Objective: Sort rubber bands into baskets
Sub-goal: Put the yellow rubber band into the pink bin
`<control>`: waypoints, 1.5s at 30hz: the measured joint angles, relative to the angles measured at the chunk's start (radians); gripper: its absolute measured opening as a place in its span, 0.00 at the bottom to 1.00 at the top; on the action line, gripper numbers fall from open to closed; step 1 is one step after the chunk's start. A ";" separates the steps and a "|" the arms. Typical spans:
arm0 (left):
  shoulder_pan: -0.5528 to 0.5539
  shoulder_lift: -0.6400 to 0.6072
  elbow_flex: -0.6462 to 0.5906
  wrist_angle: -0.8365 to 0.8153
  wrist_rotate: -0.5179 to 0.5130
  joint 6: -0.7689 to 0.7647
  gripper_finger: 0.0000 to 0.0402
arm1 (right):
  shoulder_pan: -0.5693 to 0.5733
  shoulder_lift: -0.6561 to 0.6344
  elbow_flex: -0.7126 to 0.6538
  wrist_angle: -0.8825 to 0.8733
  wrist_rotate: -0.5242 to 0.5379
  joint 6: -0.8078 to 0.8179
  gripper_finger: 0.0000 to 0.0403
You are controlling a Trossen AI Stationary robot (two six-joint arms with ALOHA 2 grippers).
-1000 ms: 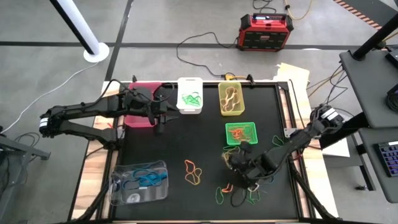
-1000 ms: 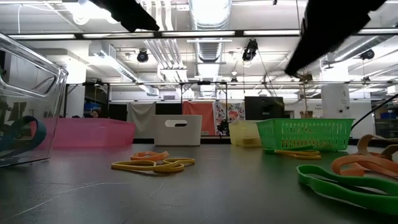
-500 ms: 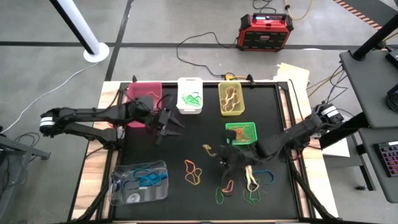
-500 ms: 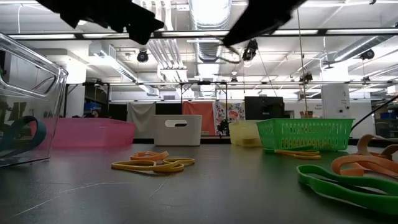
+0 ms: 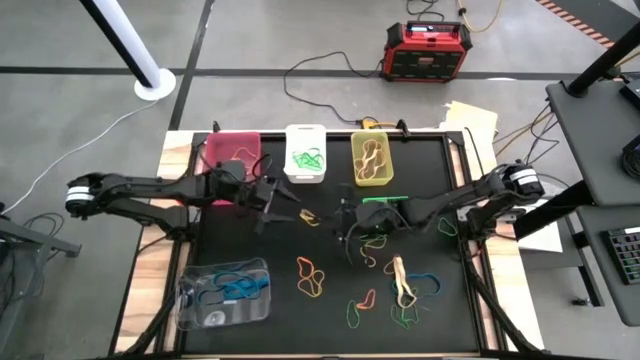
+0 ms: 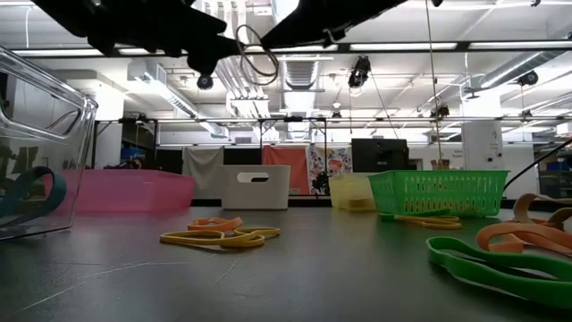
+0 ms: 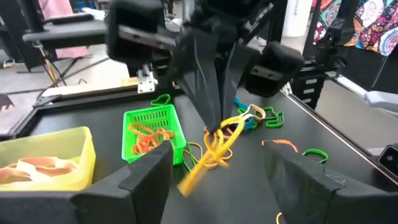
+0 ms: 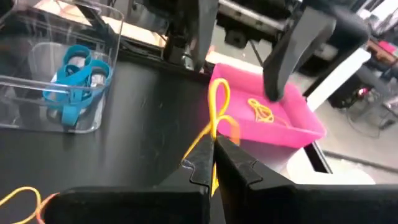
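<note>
A yellow rubber band [image 5: 310, 217] is held in the air over the table's middle, with my right gripper [image 5: 335, 222] shut on it. My left gripper [image 5: 288, 211] faces it from the left, open, its fingers [image 7: 149, 180] standing on either side of the band's loose loop [image 7: 208, 158] without touching. The low view shows the loop [image 6: 257, 49] high between both arms. Five baskets sit on the black mat: pink [image 5: 232, 152], white [image 5: 305, 155], yellow-green [image 5: 370, 158], green mesh [image 5: 388, 212] and clear [image 5: 224, 293]. My right gripper pinches one end of the yellow band [image 8: 216, 134] between its two shut fingertips. The fingers come nearly level from the table's right side. The rest of the loop [image 7: 211, 152] sticks out past the tips toward my left gripper, slack and lifted clear of the table.
Loose bands lie on the mat: an orange and yellow pair [image 5: 308, 278] near the front middle, and a mixed heap [image 5: 400, 290] at the front right. Blue bands lie in the clear basket. A red-black box [image 5: 428, 50] stands on the floor beyond the table.
My right gripper has risen from the heap at the front right and swung toward the table's left and far side, rolling its wrist, with the yellow band lifted clear. My left gripper has come from the pink basket toward the middle, sinking and tipping level to face it.
</note>
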 joint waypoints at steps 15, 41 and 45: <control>0.000 0.172 0.066 0.004 -0.007 -0.024 0.45 | -0.041 -0.007 0.000 0.072 -0.036 -0.095 0.02; 0.000 0.119 0.149 -0.258 -0.130 -0.032 0.00 | -0.047 -0.016 0.000 0.031 0.078 -0.008 0.31; 0.000 0.116 0.248 -0.527 -0.327 0.016 0.00 | -0.047 -0.022 0.000 0.015 0.096 -0.007 0.38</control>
